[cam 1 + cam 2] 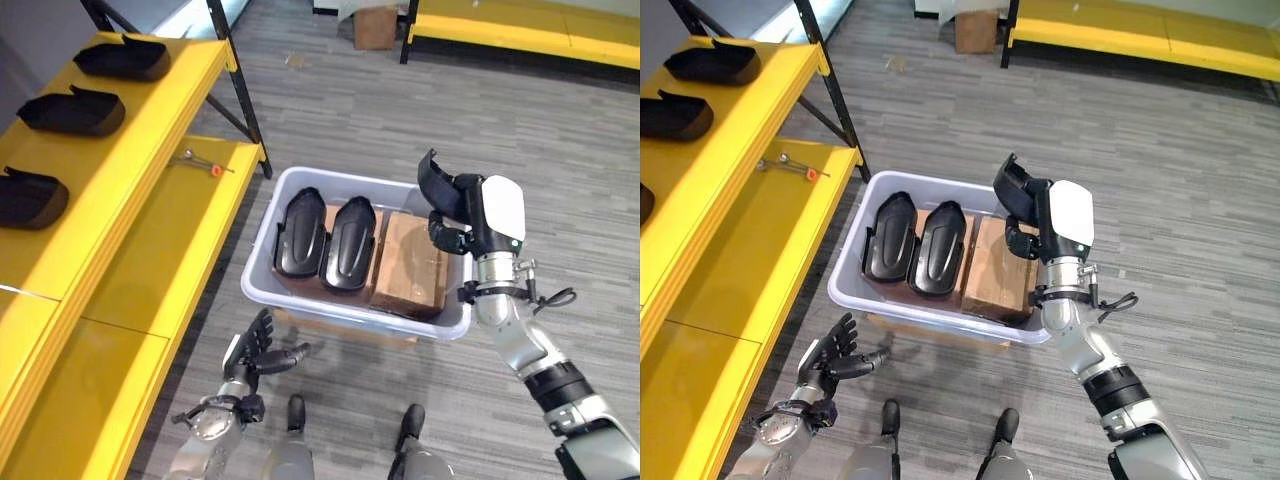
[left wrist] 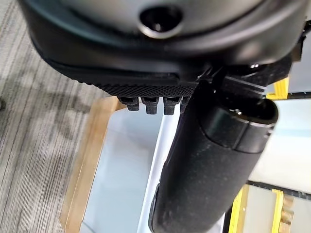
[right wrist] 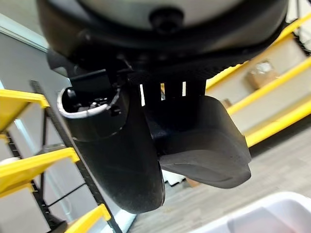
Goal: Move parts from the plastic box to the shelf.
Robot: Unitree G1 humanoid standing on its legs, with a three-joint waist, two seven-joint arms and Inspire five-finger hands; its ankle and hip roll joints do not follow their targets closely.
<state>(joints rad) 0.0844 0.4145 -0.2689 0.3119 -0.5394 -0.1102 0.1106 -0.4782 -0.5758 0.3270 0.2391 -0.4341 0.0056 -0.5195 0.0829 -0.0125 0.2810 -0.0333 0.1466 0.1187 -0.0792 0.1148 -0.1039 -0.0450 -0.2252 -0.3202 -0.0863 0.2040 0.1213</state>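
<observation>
From the left eye view, the robot's right hand (image 1: 462,215) is up above the far right corner of the pale grey plastic box (image 1: 300,292). Its fingers are curled tight round one curved black plastic part (image 1: 436,182). Two more black shell parts (image 1: 326,240) lie side by side in the box, next to a brown cardboard block (image 1: 410,262). The big yellow metal shelf (image 1: 160,200) stands close by on the left, with three black parts (image 1: 70,112) already on its middle level.

In the right eye view, the left hand (image 1: 830,358) waits low by the near side of the box, fingers spread and holding nothing.

The left wrist view shows those fingers straight, with the box wall beyond.

In the right wrist view, the held part sticks out past the thumb. The grip looks small, so I think the part could slip out on the long swing over to the shelf.
</observation>
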